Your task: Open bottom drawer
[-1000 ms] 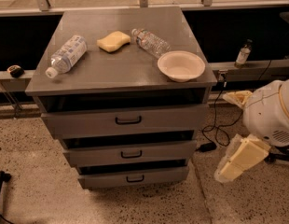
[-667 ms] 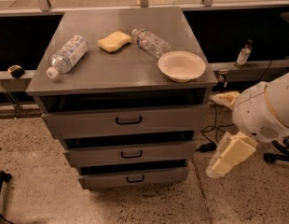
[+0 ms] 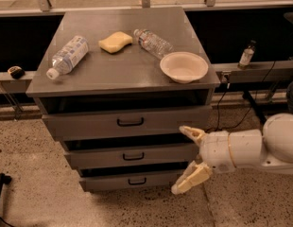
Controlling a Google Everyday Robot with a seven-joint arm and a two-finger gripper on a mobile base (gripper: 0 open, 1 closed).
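Grey metal bottom drawer [image 3: 108, 183]: lowest and narrowest of the three fronts, flush and shut, not yet opened.
Small black loop handle [image 3: 137, 180]: at the middle of that front, bare, with nothing touching it.
My white two-finger end effector [image 3: 182, 160]: spread wide and holding nothing. The upper finger [image 3: 191, 133] is level with the gap above the mid-sized grey drawer front [image 3: 99, 159], and the lower finger [image 3: 191, 178] is level with the bottom front's right end.
What changed: a second ago I hung well out to the right of the cabinet, clear of its side. Since then I have swung in leftward, and I now sit in front of the right corner of the two lower drawers.
What that means: I judge this to be the approach, partly done. I am still too high and off to the side of the handle.
Next need: slide down and left along the front, line one finger up with the loop, then hook it and pull outward.
Risk: catching the mid-sized drawer's handle instead, since it sits just above.
Counter [image 3: 127, 65]: carries a cream bowl [image 3: 183, 66], a yellow sponge [image 3: 115, 41] and two clear plastic bottles [image 3: 66, 56], all apart from my work.
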